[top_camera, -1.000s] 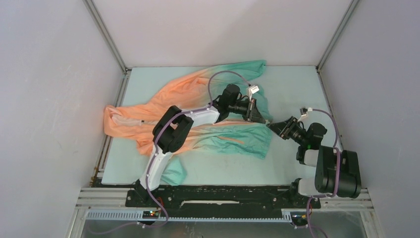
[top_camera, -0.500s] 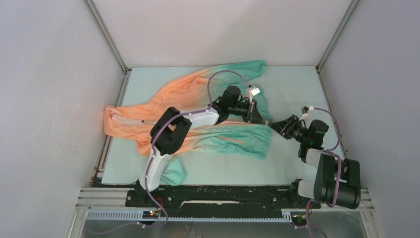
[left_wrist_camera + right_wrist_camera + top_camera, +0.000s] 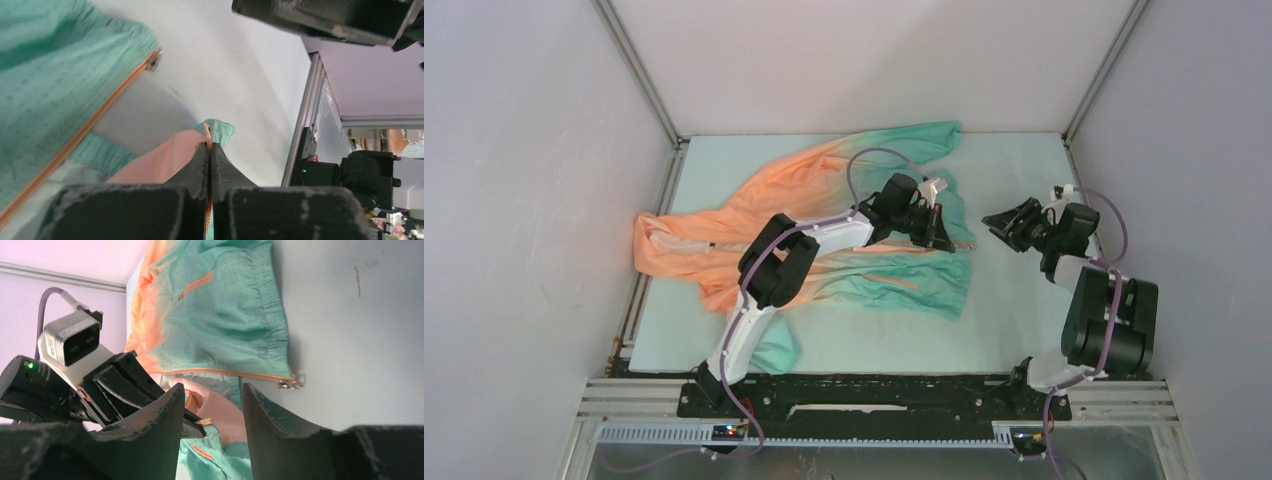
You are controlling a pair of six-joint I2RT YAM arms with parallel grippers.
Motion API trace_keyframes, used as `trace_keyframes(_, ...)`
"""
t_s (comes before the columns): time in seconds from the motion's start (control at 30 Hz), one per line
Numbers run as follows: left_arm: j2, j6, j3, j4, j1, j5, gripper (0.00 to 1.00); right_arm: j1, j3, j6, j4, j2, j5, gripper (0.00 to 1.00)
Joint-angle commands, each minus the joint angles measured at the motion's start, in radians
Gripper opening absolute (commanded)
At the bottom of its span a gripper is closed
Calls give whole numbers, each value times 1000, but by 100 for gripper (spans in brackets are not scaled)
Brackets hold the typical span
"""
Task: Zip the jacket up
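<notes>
Thin hooded peach-orange to teal-green jacket (image 3: 804, 190): crumpled across the pale tabletop (image 3: 1014, 320), orange end left, teal hem toward centre-right.
Left pincer (image 3: 209, 147): clamped tight on the jacket's orange zipper edge by the hem, holding it up off the tabletop.
Right pincer (image 3: 212, 390): jaws parted, gripping nothing, hovering over bare tabletop right of the hem.
Small metal zipper slider (image 3: 290, 384): at the other hem corner, down on the tabletop.
</notes>
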Motion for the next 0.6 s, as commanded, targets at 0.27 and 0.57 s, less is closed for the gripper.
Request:
trace_keyframes(0.27,45,-3,81,-206,19,-81,0,15,368,-545,-595,233,-27,49)
trace_keyframes(0.57,0,16,-5,-38,13,8,0,15,456,-674,-737,334,-96,49)
